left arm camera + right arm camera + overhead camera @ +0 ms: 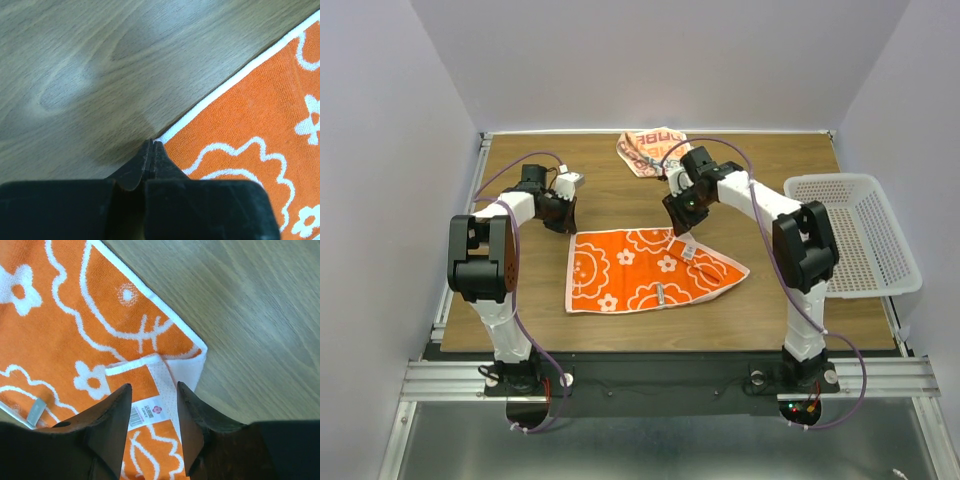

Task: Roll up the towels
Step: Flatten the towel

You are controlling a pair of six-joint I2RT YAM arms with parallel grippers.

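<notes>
An orange towel (pixel 650 270) with white flower prints lies spread flat on the wooden table (pixel 520 320). A second towel (pixel 650 150), white and orange with lettering, lies crumpled at the back. My left gripper (pixel 560 215) is shut; in the left wrist view its tips (pixel 151 143) sit at the towel's white-edged far left corner (pixel 250 130), with no cloth seen between them. My right gripper (pixel 678 222) is open above the towel's far right corner. In the right wrist view the gripper (pixel 154 386) straddles a small folded-over flap with a label (pixel 147 412).
A white perforated basket (pixel 855 235) stands at the right edge of the table. Grey walls close in the back and sides. A metal rail runs along the near edge by the arm bases.
</notes>
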